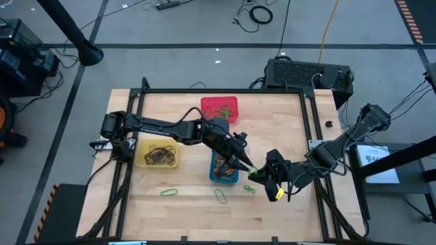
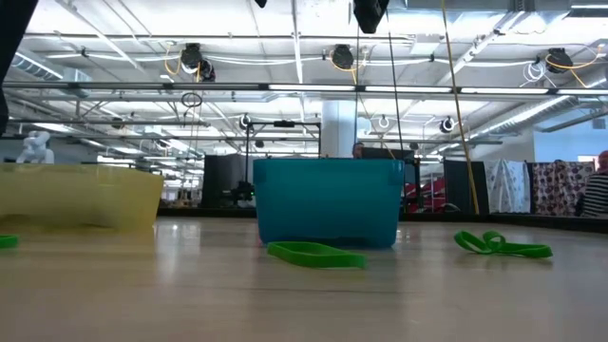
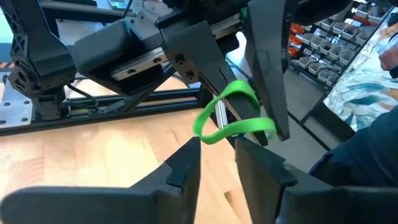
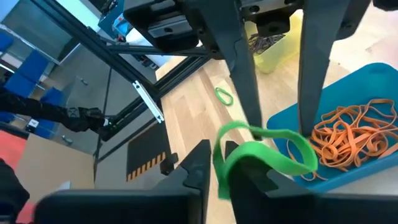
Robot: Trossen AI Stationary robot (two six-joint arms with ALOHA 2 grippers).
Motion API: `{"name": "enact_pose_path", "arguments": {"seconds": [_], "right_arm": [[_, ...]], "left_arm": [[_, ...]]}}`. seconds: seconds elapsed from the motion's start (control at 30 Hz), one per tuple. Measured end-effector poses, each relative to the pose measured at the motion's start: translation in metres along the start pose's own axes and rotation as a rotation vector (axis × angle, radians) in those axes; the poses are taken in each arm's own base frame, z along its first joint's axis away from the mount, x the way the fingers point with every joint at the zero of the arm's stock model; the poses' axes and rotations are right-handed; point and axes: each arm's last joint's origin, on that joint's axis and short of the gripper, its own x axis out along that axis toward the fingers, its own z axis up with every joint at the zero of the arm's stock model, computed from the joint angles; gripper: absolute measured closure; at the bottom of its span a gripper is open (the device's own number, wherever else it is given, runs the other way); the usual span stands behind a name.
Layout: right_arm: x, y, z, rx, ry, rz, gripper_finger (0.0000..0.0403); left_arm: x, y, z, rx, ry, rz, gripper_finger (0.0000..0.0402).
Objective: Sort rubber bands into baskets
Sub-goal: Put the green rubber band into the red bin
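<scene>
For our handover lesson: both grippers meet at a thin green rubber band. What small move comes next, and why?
Probably close the left gripper on the thin green rubber band: its fingers stand apart at the loop, which the right gripper pinches beside the blue plastic basket.

Yellow basket [image 2: 81, 198] cut off at low view's edge.

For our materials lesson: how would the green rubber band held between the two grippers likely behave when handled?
Probably floppy: the green rubber band droops in a bent loop across the fingers. Likely light, since thin fingertips carry it. It may stretch or snap free, being looped around them.
</scene>
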Motion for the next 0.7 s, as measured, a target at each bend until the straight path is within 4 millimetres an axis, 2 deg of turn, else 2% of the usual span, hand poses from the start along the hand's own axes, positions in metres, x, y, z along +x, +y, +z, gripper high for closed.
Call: {"name": "enact_pose_path", "arguments": {"seconds": [0.3,0.7], "right_arm": [[0.0000,-0.0003,0.0005,0.010,-0.017,-0.011,0.0314],[0.0000,-0.0006,0.0008,-0.006,-0.029,-0.020,0.0266]], "left_arm": [[-0.0002,0.0003,0.0000,0.018,0.000,0.001,0.0393],[-0.0030,0.0053,0.0001,0.014,0.000,0.017,0.0398]]}}
